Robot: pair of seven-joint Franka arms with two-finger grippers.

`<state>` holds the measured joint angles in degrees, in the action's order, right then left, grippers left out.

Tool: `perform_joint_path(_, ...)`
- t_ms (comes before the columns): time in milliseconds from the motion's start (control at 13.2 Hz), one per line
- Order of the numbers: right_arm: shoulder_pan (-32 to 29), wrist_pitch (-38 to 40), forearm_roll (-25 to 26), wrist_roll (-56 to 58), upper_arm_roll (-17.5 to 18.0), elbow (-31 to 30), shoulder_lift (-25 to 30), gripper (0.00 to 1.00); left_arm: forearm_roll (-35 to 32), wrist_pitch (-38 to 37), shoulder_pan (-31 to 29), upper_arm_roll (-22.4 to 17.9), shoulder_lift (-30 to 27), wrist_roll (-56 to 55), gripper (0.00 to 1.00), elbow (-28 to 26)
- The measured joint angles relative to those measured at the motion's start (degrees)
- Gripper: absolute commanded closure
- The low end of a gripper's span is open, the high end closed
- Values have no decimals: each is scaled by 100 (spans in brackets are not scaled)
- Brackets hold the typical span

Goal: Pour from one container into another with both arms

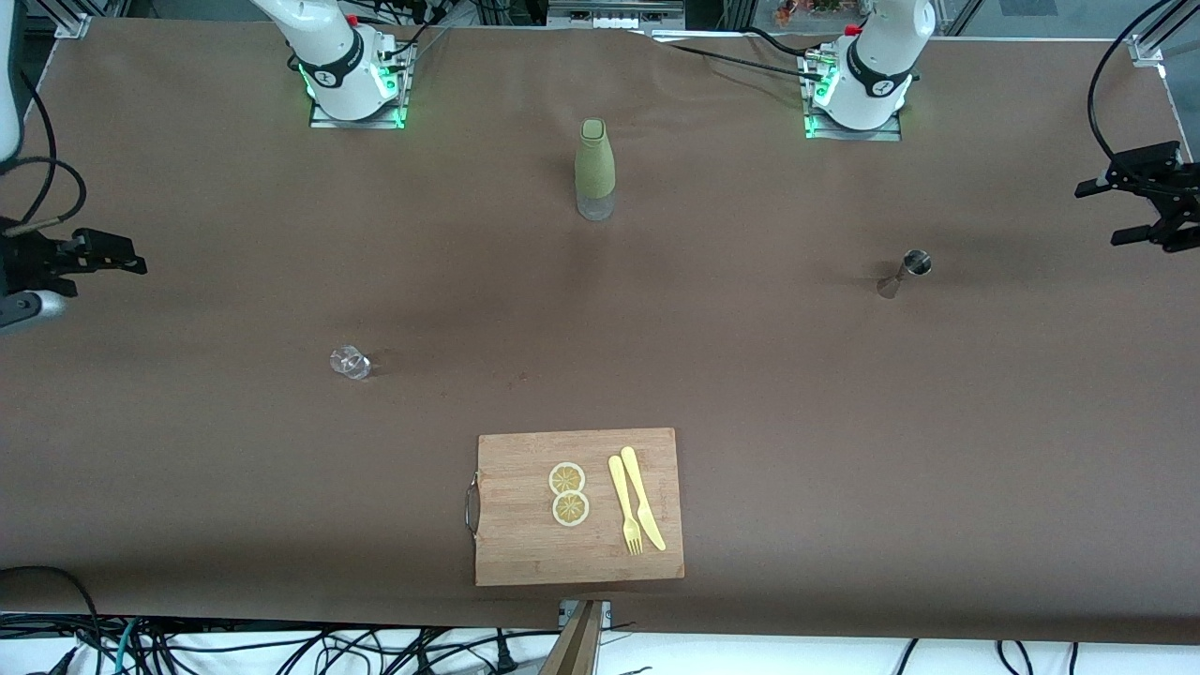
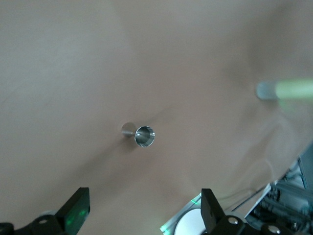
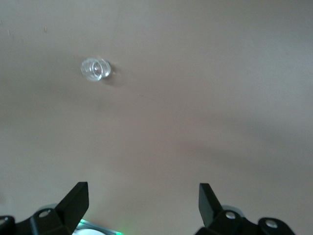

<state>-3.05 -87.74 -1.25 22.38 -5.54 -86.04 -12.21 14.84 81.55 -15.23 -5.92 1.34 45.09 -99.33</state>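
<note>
Three containers stand on the brown table: a green bottle [image 1: 594, 169] with a clear base between the two arm bases, a small metal jigger [image 1: 905, 272] toward the left arm's end, and a small clear glass [image 1: 350, 362] toward the right arm's end. In the front view the arms' lower parts and grippers show, the left arm [image 1: 872, 66] and the right arm [image 1: 339, 58]. My left gripper [image 2: 144, 210] hangs open high over the table, and its view takes in the jigger [image 2: 141, 135] and the blurred bottle [image 2: 288, 90]. High over the table too, my right gripper [image 3: 144, 200] is open, with the glass [image 3: 96, 69] below.
A wooden cutting board [image 1: 525, 553] lies near the table's front edge, carrying two lemon slices [image 1: 568, 493], a yellow fork [image 1: 624, 506] and a yellow knife [image 1: 643, 497]. My black grippers hang at both table ends [image 1: 1148, 192], [image 1: 66, 258]. Cables run along the edges.
</note>
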Motion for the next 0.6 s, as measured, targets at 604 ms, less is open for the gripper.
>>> perform_joint_path(604,6,414,21,-1886,359,-116,928,0,-1303,334,1066,535,-808,-4597,0,8)
